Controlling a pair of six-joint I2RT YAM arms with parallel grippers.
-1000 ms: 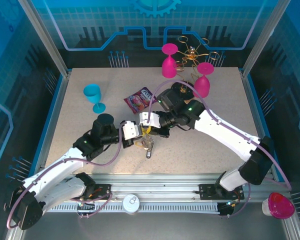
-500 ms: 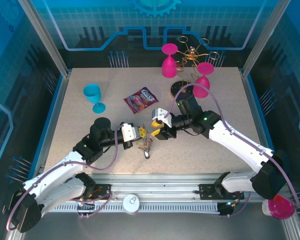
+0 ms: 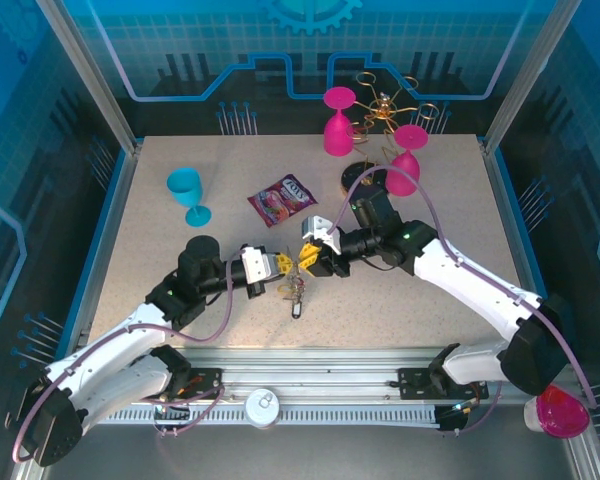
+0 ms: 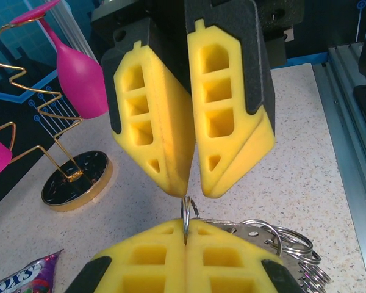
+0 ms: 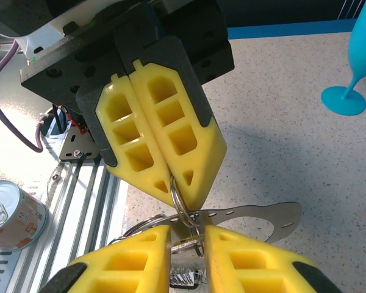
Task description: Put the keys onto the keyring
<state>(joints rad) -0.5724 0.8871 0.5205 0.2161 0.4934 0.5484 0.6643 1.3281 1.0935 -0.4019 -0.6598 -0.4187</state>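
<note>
Mid-table: left gripper (image 3: pixel 284 265) is clamped on a thin split ring of the keyring (image 4: pixel 186 209), holding it upright and edge-on. The rest of the bunch, keys (image 3: pixel 296 296) included, hangs in the air just beneath. Right gripper (image 3: pixel 305 257) meets it nose to nose, jaws parted a crack, straddling the ring without pinching it. We'd hold the left clamp rigid, close the right on the wire beside the left pads, and pry gently. Too much twist likely pops the ring free.
</note>
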